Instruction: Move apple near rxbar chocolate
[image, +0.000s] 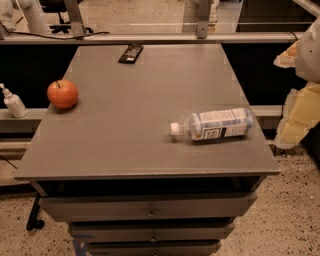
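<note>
The red-orange apple (62, 94) with a short dark stem sits near the left edge of the grey table top (140, 135). The rxbar chocolate (130, 53), a flat dark bar, lies at the far edge of the table, left of centre. My gripper (299, 112) shows as a pale yellow and white shape at the right border of the view, off the table's right side, far from both the apple and the bar.
A clear plastic bottle (212, 125) with a white-and-blue label lies on its side at the table's right. A white pump bottle (13, 102) stands on a ledge left of the table. Drawers (150, 210) are below the top.
</note>
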